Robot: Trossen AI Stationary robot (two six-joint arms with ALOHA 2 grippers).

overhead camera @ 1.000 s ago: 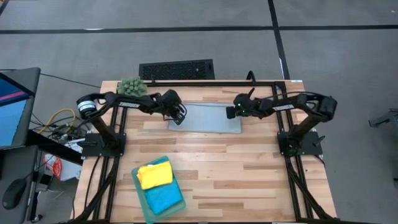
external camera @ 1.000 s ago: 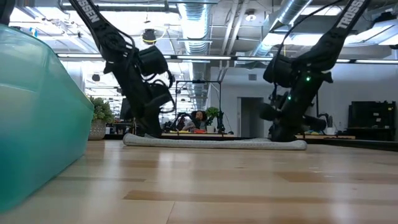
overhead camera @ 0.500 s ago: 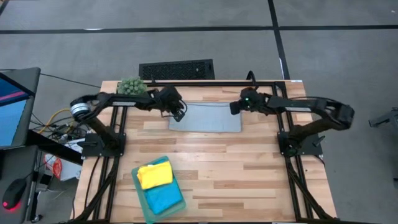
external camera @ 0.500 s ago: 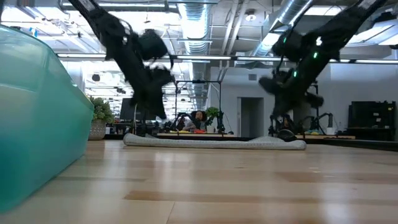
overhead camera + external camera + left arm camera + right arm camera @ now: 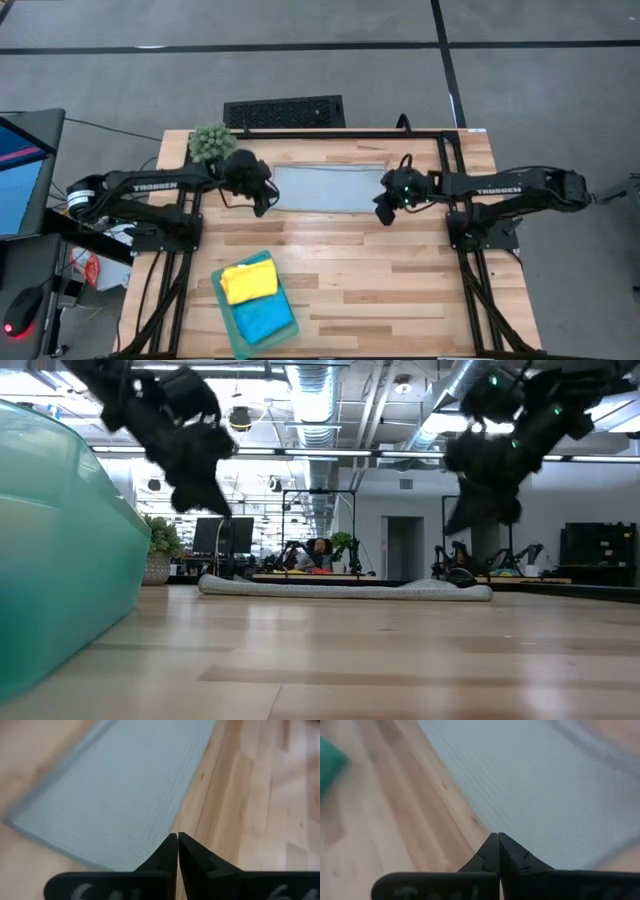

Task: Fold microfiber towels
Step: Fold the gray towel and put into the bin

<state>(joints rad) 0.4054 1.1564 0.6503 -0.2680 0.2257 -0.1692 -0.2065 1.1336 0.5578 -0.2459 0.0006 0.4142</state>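
Stack of folded towels at the near left of the table point(image 5: 400, 290): yellow towel point(image 5: 248, 282) on top of a bright blue towel point(image 5: 265, 320), both in a translucent teal plastic bin that sticks out as an edge; same teal bin fills the left of the low view. Whether a second blue one sits in the stack, can't tell. Mid-table is bare wood. Farther back, the grey towel point(image 5: 328, 187) lies flat, already a long strip, long axis running left-right across the table. Left gripper point(image 5: 262, 198) hangs just off the strip's left end toward the near side, fingers pressed together, nothing pinched; left wrist view shows closed tips over the towel's near edge. Right gripper point(image 5: 384, 213) mirrors it off the right end, near side, also pressed together and empty. Low view shows both raised clear of the cloth, not touching. Each arm is nearest its own short end, so the next fold probably brings one end over the other along the long axis; either arm could start. Far left corner holds the green plant ball point(image 5: 210, 142), well apart from the towel. Layers in the grey strip can't be counted.
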